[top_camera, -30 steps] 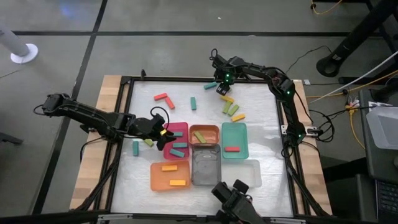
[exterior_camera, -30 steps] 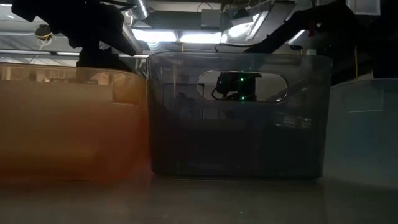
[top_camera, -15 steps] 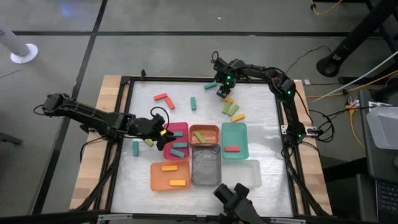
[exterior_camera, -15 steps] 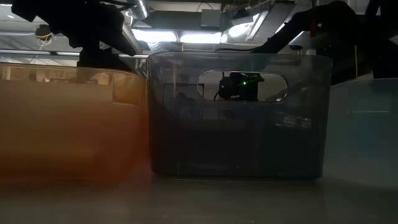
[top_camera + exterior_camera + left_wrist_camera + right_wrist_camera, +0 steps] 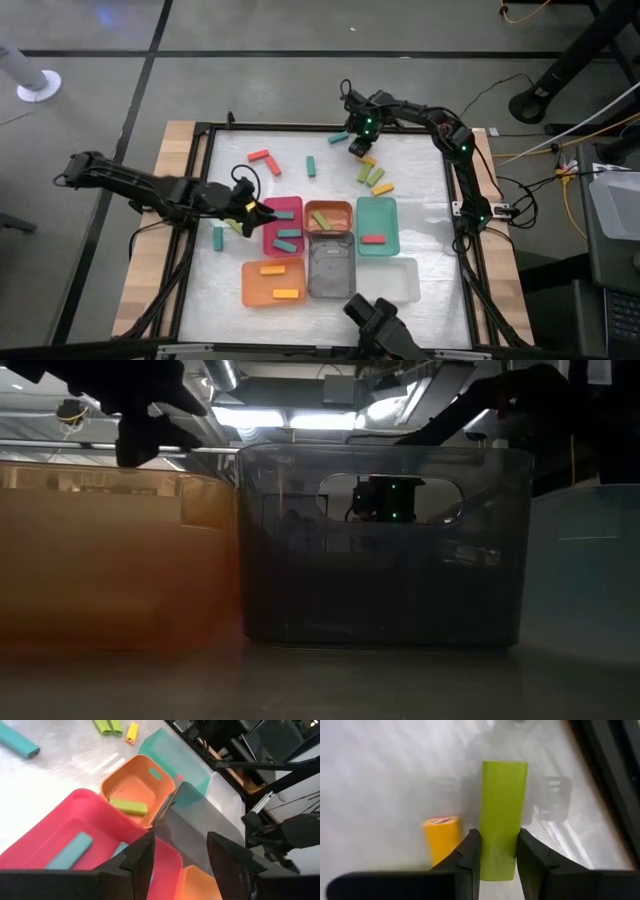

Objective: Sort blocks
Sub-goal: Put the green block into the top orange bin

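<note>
Small flat blocks in teal, lime green, red and yellow-orange lie scattered on the white table. My right gripper points down at the table's far side, shut on a lime green block held just off the table. A yellow block lies right beside it. My left gripper hangs open and empty above the left rim of the pink tray, which holds teal blocks. My right gripper pinches the lime green block by its two long sides, near one end, between the two fingers. The fingers come from above, pointing down, and lie across the block. The block hangs just off the table.
Trays cluster mid-table: small orange holding a green block, teal holding a red one, large orange with yellow blocks, grey and clear. Loose red, teal and green blocks lie at the far side.
My left gripper has risen and drawn back from the pink tray toward the table's left edge. My right gripper has stayed over the far blocks, tipping slightly.
</note>
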